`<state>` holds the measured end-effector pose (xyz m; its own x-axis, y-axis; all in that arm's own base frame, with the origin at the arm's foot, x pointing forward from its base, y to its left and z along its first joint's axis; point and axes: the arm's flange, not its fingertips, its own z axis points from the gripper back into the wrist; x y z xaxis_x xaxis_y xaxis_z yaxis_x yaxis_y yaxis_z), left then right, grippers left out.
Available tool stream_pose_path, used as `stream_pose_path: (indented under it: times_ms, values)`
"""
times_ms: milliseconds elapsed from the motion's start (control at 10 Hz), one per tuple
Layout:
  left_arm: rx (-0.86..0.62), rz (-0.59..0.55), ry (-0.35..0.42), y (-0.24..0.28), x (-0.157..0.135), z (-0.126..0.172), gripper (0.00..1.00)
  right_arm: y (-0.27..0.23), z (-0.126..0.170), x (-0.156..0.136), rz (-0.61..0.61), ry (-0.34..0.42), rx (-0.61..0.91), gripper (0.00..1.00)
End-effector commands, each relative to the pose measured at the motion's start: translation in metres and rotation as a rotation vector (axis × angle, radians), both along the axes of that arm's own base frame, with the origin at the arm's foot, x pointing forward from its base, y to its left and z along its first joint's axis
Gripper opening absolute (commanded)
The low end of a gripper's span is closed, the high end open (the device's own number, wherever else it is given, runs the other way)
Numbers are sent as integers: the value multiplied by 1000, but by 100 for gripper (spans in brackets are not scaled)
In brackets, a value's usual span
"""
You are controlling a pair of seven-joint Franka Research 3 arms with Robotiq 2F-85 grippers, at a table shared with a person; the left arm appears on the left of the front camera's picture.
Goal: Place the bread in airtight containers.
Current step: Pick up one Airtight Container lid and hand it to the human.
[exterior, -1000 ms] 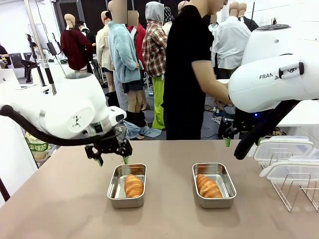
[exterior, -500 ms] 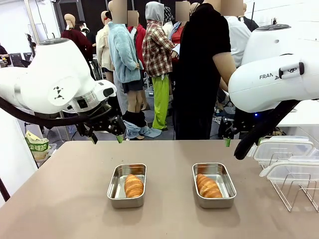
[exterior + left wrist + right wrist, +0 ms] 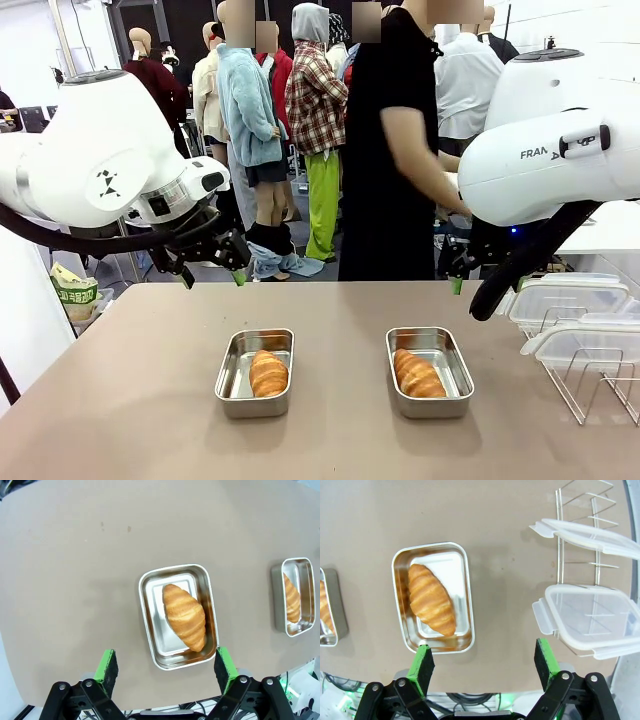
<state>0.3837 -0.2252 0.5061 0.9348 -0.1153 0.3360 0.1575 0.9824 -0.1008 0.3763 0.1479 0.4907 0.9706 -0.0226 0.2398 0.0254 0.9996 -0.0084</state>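
One roll [image 3: 268,372] lies in each steel tin [image 3: 255,334], midway along the table [image 3: 130,400]; probably light, soft, flaky-crusted, best pinched gently across the waist; left gripper [image 3: 165,664] and right gripper [image 3: 483,657] hang spread wide, empty.

Golden rolls [image 3: 268,373] inside two open tins [image 3: 231,375]

both arms hover raised, left gripper [image 3: 214,272] and right gripper [image 3: 482,662] spread wide, pointing down.
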Motion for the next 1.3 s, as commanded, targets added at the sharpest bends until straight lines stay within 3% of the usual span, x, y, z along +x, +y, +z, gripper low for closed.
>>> stream_pose_path:
  times_ms: [0,1200]
  values:
    - [10,4,-4,1,2,0,100,1,0,0,2,0,2,100]
    - [10,4,-4,1,2,0,100,1,0,0,2,0,2,100]
